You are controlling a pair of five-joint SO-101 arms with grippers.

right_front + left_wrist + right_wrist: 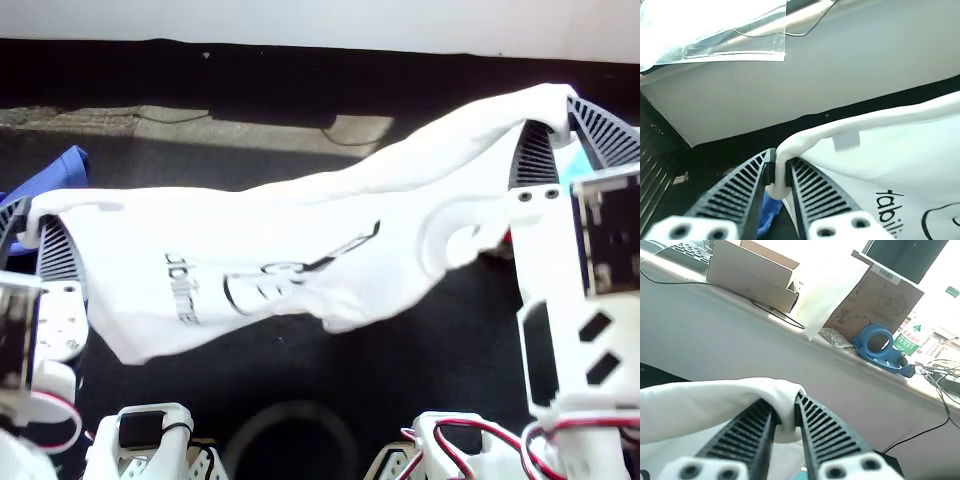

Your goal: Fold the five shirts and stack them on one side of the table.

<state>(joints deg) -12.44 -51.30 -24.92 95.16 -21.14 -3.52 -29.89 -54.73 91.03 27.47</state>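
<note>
Left end effector (780, 165): clamped on one bottom corner of the white shirt (300, 240), fabric pinched between the tips. A blue shirt (62, 168) is seen just behind and below this end effector, crumpled, judged not yet folded.

Between the end effectors: the white shirt is held up off the table (420, 340), spread wide, print facing the high camera, other side hanging free and sagging in the middle. No fold is seen in it.

Right end effector (785, 410): clamped on the shoulder or sleeve of the same side, held higher than the left one. A teal patch is glimpsed right beside it; what it is cannot be told.

Progress, as judged: early. No folded shirt and no stack is seen. This shirt is only stretched out for laying flat; folding, stacking and the other shirts are left.
</note>
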